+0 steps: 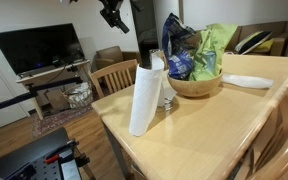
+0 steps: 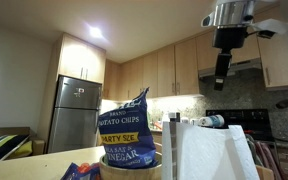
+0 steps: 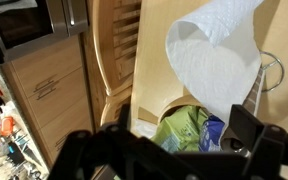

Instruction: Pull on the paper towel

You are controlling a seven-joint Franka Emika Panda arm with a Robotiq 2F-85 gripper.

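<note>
One light wooden table (image 1: pixel 214 125) stands in a room with a television (image 1: pixel 39 47) and a steel fridge (image 2: pixel 76 110). A chip bag (image 2: pixel 124 125) reads "POTATO CHIPS", "PARTY SIZE", "VINEGAR". The paper towel (image 1: pixel 147 95) stands at frame centre in an exterior view, sheet hanging. The fingers (image 3: pixel 256 135), low in the wrist view, stand wide apart, holding nothing.

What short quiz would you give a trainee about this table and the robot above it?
1. True or false: the pincer is gripping the paper towel.
2. What holds the chip bags? A) wooden bowl B) basket C) box
3. Fill in: beside the bowl lies a flat white ____.
Key: 1 false, it hangs above the roll, apart from it; 2 A; 3 napkin.
</note>
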